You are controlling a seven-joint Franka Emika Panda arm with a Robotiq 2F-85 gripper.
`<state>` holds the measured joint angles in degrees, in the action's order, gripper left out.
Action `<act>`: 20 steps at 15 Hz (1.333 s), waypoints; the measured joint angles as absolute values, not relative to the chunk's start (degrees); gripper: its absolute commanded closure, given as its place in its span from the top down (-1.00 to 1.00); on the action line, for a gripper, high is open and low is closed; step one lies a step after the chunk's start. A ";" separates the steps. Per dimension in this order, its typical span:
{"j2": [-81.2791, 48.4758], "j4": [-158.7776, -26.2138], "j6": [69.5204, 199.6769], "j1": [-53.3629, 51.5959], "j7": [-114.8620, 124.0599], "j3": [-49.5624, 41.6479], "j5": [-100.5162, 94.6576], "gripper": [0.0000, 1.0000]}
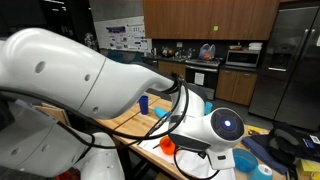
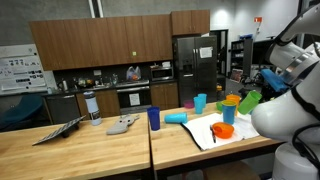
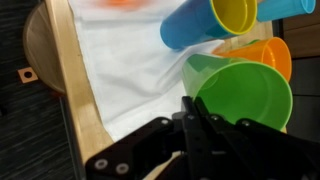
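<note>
Hand (image 3: 200, 118) is pinched tight on the rim of the green cup (image 3: 250, 95), holding it tilted above the white cloth (image 3: 120, 70) on the bench (image 3: 78, 100). Orange cup (image 3: 268, 52) sits just beyond it. Grab looks done to me, cup's not set down yet.

Smooth, slightly glossy plastic green cup (image 3: 245, 95), matt soft white cloth (image 3: 130, 70), pale satin-finished wooden table (image 3: 76, 92).
</note>
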<state>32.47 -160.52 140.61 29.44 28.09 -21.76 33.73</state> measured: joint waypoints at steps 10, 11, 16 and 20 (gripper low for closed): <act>23.68 -160.32 140.47 25.24 27.26 -20.10 35.75 -0.98; 23.65 -160.19 140.46 25.26 27.27 -19.84 35.27 -0.98; 24.14 -159.28 139.88 25.41 27.79 -17.30 28.20 -0.98; 26.98 -158.76 137.06 26.47 29.44 -15.00 21.02 -0.98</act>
<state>26.98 -158.76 137.06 26.47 29.44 -15.00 21.02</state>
